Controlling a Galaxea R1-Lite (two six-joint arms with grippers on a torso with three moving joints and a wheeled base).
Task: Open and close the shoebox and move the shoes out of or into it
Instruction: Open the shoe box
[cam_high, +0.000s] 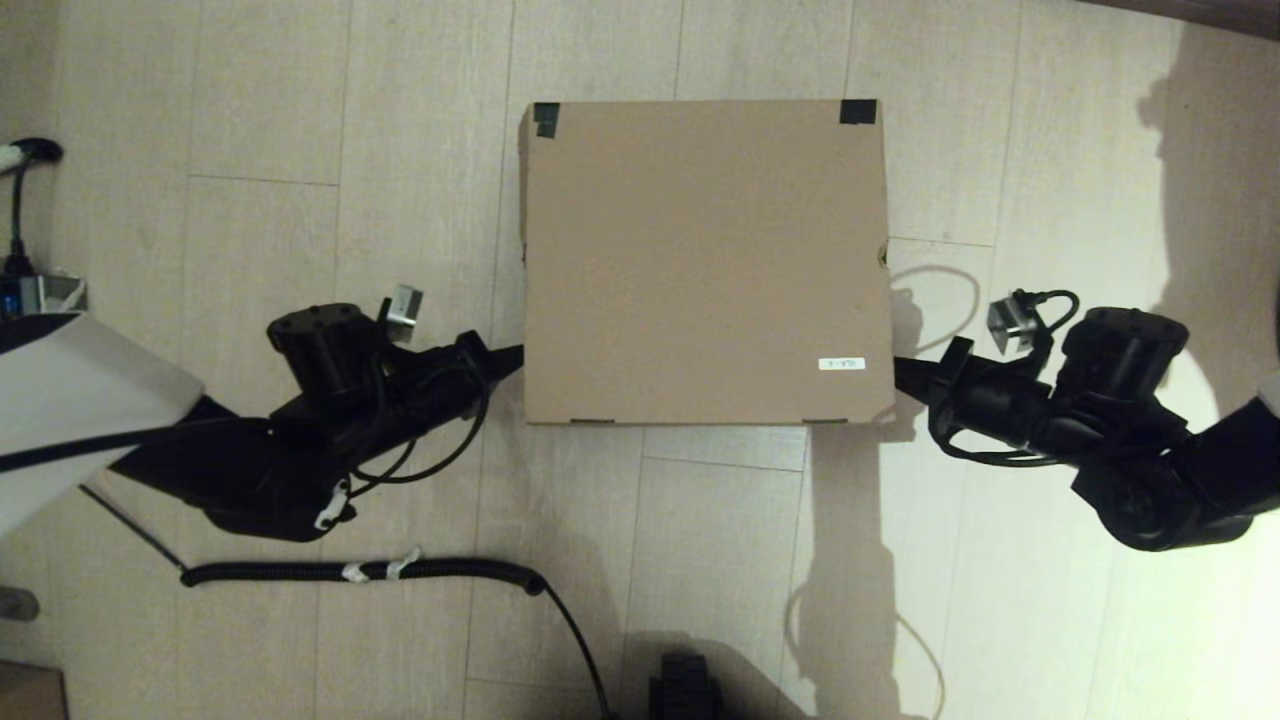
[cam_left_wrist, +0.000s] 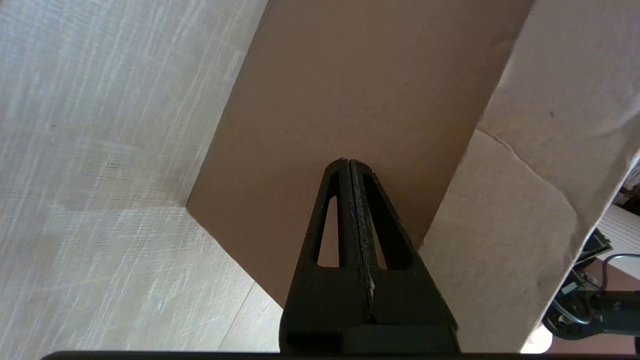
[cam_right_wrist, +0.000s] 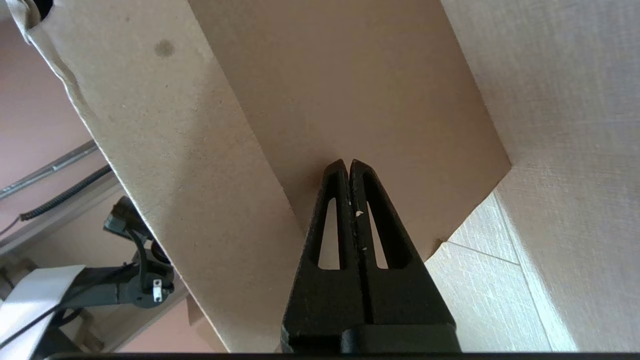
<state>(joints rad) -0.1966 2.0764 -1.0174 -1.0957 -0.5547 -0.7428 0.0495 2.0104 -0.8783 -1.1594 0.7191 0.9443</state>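
Observation:
The brown cardboard shoebox (cam_high: 700, 260) sits on the floor with its lid down; black tape marks the far corners and a small white label (cam_high: 841, 364) lies near the front right. My left gripper (cam_high: 512, 356) is shut, its tip against the box's left side near the front corner. My right gripper (cam_high: 900, 368) is shut too, its tip at the box's right side. In the left wrist view the shut gripper (cam_left_wrist: 348, 161) points at the side wall (cam_left_wrist: 350, 90) under the lid edge. In the right wrist view the gripper (cam_right_wrist: 347, 162) meets the opposite wall (cam_right_wrist: 350, 85). The shoes are hidden.
Pale wood-plank floor (cam_high: 300, 120) surrounds the box. A coiled black cable (cam_high: 380, 572) lies on the floor at the front left. A dark robot part (cam_high: 686, 690) shows at the bottom middle. Cables and a plug (cam_high: 20, 210) sit at the far left edge.

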